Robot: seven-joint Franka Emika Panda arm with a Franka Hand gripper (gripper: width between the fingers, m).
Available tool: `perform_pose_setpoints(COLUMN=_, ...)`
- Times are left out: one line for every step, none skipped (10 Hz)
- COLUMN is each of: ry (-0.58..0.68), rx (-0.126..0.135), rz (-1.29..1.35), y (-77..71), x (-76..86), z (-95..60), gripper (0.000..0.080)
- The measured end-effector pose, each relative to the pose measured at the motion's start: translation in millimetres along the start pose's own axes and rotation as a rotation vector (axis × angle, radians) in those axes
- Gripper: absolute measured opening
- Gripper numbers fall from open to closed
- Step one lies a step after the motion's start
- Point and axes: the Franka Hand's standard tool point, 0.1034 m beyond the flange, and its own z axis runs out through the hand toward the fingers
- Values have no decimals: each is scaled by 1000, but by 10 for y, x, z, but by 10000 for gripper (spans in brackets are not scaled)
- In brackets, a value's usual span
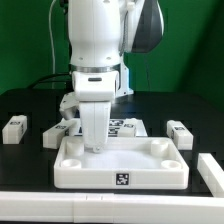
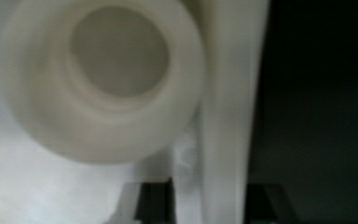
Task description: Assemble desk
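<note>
The desk's white rimmed tabletop [image 1: 140, 165] lies in the middle of the black table with its corner sockets facing up. My gripper [image 1: 92, 143] reaches straight down onto its rim at the back corner on the exterior view's left. In the wrist view a round corner socket [image 2: 108, 80] sits beside the upright white rim [image 2: 229, 100]. That rim runs between my dark fingers [image 2: 155, 205], so my gripper [image 2: 208, 202] is shut on it. Loose white legs lie around the tabletop: one [image 1: 14, 127] on the exterior view's far left and one [image 1: 180, 133] on its right.
Another leg [image 1: 58, 131] lies just behind the tabletop beside my arm, and one more [image 1: 210, 170] behind the tabletop's back corner on the exterior view's left. The marker board [image 1: 128, 126] lies flat behind the tabletop. A white table edge [image 1: 60, 205] runs along the front.
</note>
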Motion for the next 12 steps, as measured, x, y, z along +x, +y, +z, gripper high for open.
perform_pose_setpoints(ry=0, rx=-4, rz=1, y=9, x=-2, z=-5, gripper=63)
perform_pose_setpoints(ry=0, rx=-4, rz=1, y=9, x=-3, z=-5, gripper=58)
perform_pose_setpoints(ry=0, rx=-4, rz=1, y=10, x=-3, z=-5, gripper=58)
perform_pose_setpoints(ry=0, rx=-4, rz=1, y=10, x=-3, z=-5, gripper=58)
perform_pose_setpoints(ry=0, rx=-4, rz=1, y=10, x=-3, z=-5, gripper=58)
perform_pose_setpoints(ry=0, rx=-5, rz=4, y=25, x=11, z=-8, gripper=58)
perform_pose_setpoints(ry=2, rx=-10, rz=4, y=82, x=51, z=-16, gripper=58)
perform_pose_setpoints(ry=4, rx=-13, rz=8, y=145, x=104, z=-14, gripper=58)
perform_pose_setpoints(ry=9, rx=-21, rz=10, y=228, x=168, z=-13, gripper=58)
perform_pose_setpoints(ry=14, rx=-28, rz=9, y=303, x=216, z=-11, gripper=58)
perform_pose_setpoints(ry=18, rx=-31, rz=16, y=361, x=257, z=-14, gripper=58)
perform_pose_setpoints(ry=20, rx=-34, rz=16, y=409, x=293, z=-16, gripper=58)
